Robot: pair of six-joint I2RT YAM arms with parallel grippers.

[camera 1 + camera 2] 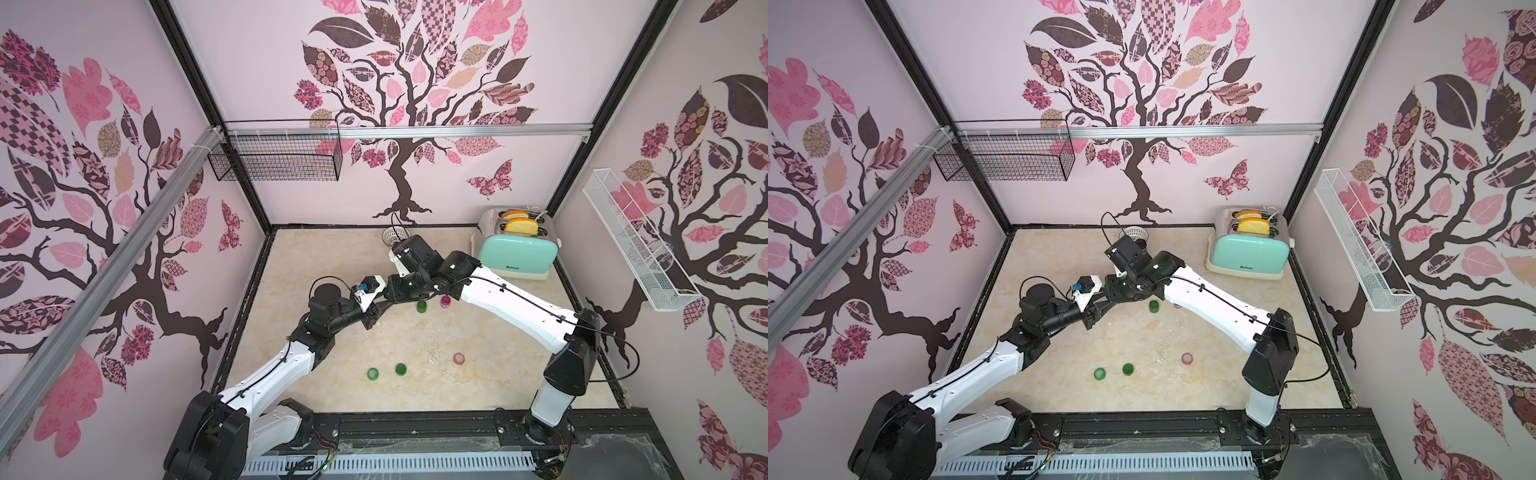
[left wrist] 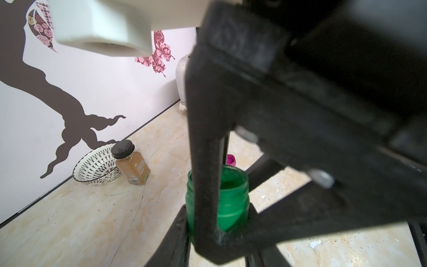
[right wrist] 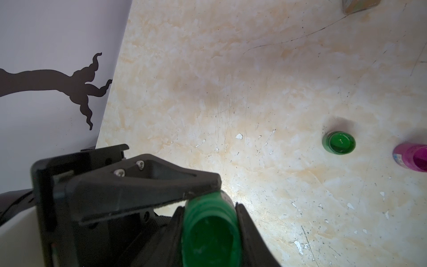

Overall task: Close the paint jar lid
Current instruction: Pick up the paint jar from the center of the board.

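So the left gripper [image 2: 217, 223] is clamped around the open green paint jar [image 2: 233, 196], one finger on each side, holding it upright well above the table [image 3: 254, 92]. The right gripper [image 3: 204, 189] is closed on the same jar, its tip right at the jar's threaded neck. A loose green lid [image 1: 373, 373] sits well away, near the table's front edge.

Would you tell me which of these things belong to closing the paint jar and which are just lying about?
Job in hand: gripped green jar, left hand, right hand, green lids.

Lying about: other green jar, magenta jar, pink lid, toaster, patterned bowl, spice jar, black wire basket, white wire basket.
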